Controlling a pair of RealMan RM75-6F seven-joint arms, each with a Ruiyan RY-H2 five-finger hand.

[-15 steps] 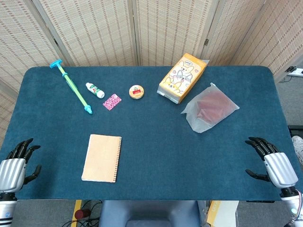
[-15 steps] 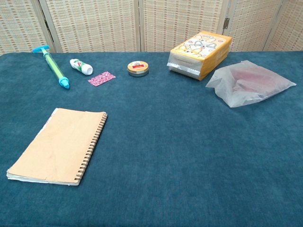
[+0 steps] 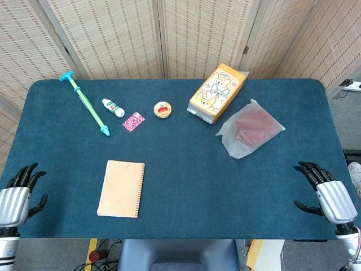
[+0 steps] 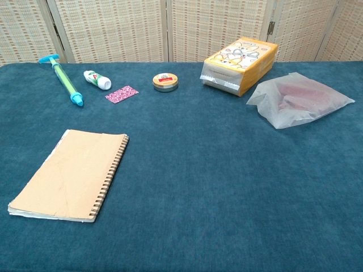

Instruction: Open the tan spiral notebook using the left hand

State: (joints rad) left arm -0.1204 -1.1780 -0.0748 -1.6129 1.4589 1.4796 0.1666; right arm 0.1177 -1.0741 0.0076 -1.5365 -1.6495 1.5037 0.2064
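The tan spiral notebook point(image 3: 121, 188) lies closed and flat on the blue table, near its front left, with the wire spiral along its right edge; the chest view shows the notebook point(image 4: 71, 173) too. My left hand point(image 3: 17, 199) hovers at the table's front left corner, well left of the notebook, fingers spread and holding nothing. My right hand point(image 3: 326, 195) sits at the front right corner, also with fingers apart and empty. Neither hand appears in the chest view.
Along the back lie a teal syringe-like tool point(image 3: 87, 105), a small white tube point(image 3: 113, 107), a pink patterned card point(image 3: 133, 121), a round tin point(image 3: 163, 109), an orange snack bag point(image 3: 217, 93) and a translucent pouch point(image 3: 250, 129). Woven screens stand behind the table.
Both hands have barely moved. The notebook and other objects have not moved.
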